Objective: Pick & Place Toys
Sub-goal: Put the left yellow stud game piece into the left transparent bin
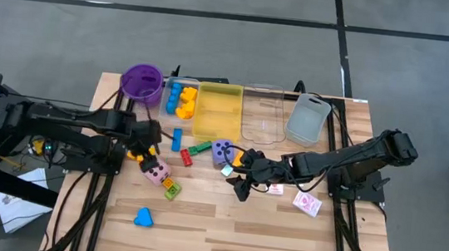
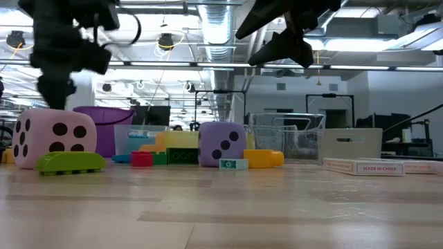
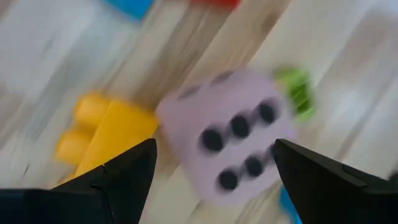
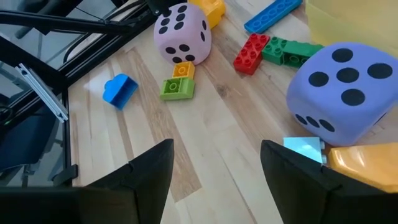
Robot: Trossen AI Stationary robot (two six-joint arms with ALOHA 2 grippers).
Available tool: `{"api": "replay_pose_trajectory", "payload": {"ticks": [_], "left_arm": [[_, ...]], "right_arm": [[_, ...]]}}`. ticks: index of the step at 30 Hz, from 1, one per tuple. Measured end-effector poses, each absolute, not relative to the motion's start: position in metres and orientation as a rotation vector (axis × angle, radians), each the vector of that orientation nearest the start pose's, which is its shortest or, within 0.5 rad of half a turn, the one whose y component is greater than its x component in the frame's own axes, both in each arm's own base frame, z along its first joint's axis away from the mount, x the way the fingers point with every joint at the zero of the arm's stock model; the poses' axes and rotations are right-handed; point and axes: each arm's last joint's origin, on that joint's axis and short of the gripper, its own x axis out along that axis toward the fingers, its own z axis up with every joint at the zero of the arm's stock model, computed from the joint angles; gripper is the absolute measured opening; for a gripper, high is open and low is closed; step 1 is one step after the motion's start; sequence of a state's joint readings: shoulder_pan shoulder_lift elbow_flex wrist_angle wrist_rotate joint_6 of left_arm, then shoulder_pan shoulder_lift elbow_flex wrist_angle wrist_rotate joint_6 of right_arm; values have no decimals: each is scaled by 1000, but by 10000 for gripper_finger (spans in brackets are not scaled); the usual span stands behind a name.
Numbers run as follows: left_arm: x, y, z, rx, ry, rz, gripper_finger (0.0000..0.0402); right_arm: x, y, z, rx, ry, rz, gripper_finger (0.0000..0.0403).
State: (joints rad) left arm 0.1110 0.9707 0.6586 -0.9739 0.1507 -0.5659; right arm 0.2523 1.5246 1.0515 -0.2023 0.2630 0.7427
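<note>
A pink die rests on the table left of centre, with a yellow block and a green block beside it. My left gripper hovers over the die, open and pointing steeply down. In the left wrist view its fingers stand on either side of the die, apart from it. A purple die sits mid-table. My right gripper hangs open above bare wood near it, nothing between its fingers. Red, green and blue blocks lie loose.
Along the far edge stand a purple cup, a clear tray with blue and yellow blocks, a yellow tray, a clear tray and a grey tray. Red-patterned cards lie at the right. Bare wood spreads near the front edge.
</note>
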Motion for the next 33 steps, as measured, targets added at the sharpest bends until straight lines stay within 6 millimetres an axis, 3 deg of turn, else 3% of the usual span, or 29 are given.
{"api": "replay_pose_trajectory", "payload": {"ticks": [5, 14, 24, 33], "left_arm": [[148, 12, 202, -692, 1397, 400, 314], [152, 12, 199, -800, 1380, 469, 311], [190, 10, 211, -1032, 1030, 309, 308], [212, 11, 230, -1034, 768, 109, 305]], "right_arm": [[320, 74, 249, 528, 615, -247, 235], [320, 72, 249, 527, 617, -252, 235], [320, 73, 249, 527, 618, -252, 235], [319, 73, 249, 523, 620, -250, 235]]}}
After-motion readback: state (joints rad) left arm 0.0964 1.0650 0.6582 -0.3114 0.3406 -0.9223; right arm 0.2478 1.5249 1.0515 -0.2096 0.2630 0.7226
